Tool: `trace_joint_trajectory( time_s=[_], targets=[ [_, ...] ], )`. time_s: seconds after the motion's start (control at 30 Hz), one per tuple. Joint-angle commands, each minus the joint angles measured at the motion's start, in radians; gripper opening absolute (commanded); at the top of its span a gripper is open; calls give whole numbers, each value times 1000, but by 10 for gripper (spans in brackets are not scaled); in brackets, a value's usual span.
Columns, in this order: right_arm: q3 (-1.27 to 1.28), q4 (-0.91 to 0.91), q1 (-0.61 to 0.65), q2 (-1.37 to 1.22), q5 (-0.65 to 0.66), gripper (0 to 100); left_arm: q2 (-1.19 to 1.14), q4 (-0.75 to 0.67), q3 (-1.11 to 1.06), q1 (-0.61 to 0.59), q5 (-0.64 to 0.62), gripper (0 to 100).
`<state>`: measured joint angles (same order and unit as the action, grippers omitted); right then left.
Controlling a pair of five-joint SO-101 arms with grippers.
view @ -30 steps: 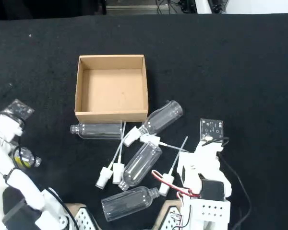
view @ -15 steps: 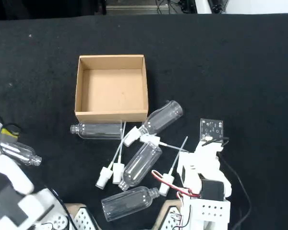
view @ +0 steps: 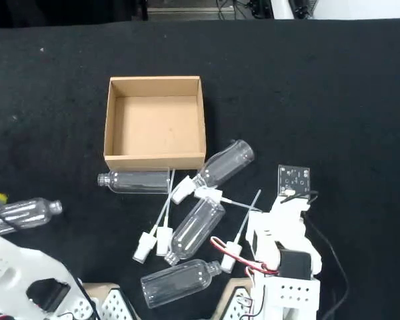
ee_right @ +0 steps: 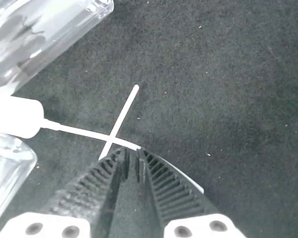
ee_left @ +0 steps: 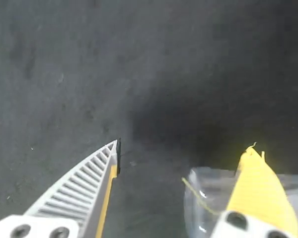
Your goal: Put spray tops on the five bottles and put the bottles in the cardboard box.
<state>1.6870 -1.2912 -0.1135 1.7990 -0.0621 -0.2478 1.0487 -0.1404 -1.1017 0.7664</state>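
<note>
The cardboard box [view: 113,123] stands open toward the back. In front of it three clear bottles [view: 133,181] [view: 225,163] [view: 195,228] lie on their sides among several white spray tops [view: 163,239]; another bottle [view: 180,282] lies near the front edge. One more bottle [view: 27,213] lies at the far left. My left gripper [ee_left: 184,146] is open, and that bottle [ee_left: 208,198] lies against its yellow finger [ee_left: 258,188]. My right gripper [ee_right: 131,157] is shut above the mat, right where two spray-top tubes [ee_right: 121,111] cross.
A black mat [view: 320,100] covers the table, bare at the back and on the right. The left arm's white body [view: 13,280] fills the front left corner. The right arm [view: 283,233] sits at the front, right of the bottle pile.
The left arm has swung down towards the front left corner. The far-left bottle has turned so that its neck points right and slightly back. The right arm has not moved.
</note>
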Motion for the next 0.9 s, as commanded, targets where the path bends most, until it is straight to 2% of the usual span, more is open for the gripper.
trace_joint_trajectory(
  time_s=[0.0,0.1,0.27,0.43,0.6,0.77,0.87],
  targets=[
    [-4,-8,-15,96,3,11,-23,15,104,-87,51,353],
    [-4,-8,-15,96,3,11,-23,32,101,-125,117,353],
    [-4,-8,-15,96,3,11,-5,175,114,-153,233,353],
    [-4,-8,-15,96,3,11,69,315,231,-136,259,353],
    [-4,-8,-15,96,3,11,121,480,346,-58,262,353],
    [-4,-8,-15,96,3,11,144,712,358,50,394,353],
    [-4,-8,-15,96,3,11,149,690,321,84,476,353]
  ],
)
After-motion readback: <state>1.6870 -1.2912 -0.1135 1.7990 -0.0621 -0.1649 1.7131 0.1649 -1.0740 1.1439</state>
